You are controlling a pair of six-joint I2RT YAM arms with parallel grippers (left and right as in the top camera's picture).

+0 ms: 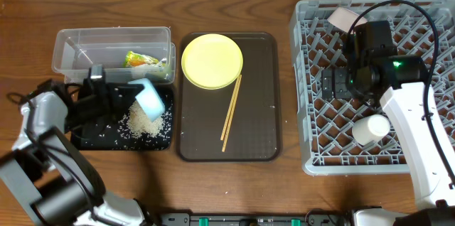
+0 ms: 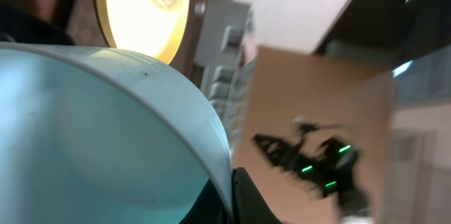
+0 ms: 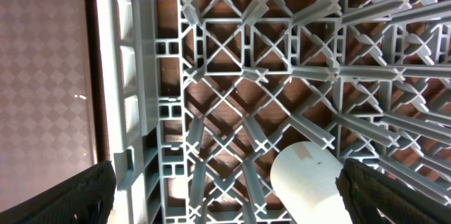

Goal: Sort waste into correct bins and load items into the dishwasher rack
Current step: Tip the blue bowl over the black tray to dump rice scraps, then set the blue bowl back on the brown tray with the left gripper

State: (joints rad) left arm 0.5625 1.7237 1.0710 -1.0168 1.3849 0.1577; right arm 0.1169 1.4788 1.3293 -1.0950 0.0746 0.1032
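Light-blue bowl [image 1: 151, 99] was pinched at its rim by the left claw [image 1: 130, 92], shut tight on the thin wall. The left wrist view showed one dark finger pressed on each side of the rim. The bowl hung steeply tipped over the black tray [image 1: 85, 139]. A heap of rice grains [image 1: 146, 121] lay in the tray right beneath it, with stray grains scattered toward nine o'clock of the heap. At twelve o'clock of the tray sat the clear tub [image 1: 71, 45] with the green-and-orange wrapper [image 1: 142, 60] inside.

The step in hand looked like emptying the bowl. The part of its inside seen from the wrist looked clean, but the rest was hidden, so the tilt was probably worth holding a moment before moving on. The bowl was best kept over the tray's middle, not its three o'clock edge, so that no grains landed on the worktop [image 1: 284, 197].

On so thin a pinch, a quick swing could let the bowl twist. A slow levelling seemed wise before carrying it to the brown serving tray at three o'clock. The path would end short of the chopsticks [image 1: 232, 111] on the brown serving tray [image 1: 263, 126].

The right claw [image 3: 229, 199] hovered over the rack's nine o'clock side, fingers spread wide and holding nothing. A white cup [image 1: 372, 128] lay on the lattice close by.
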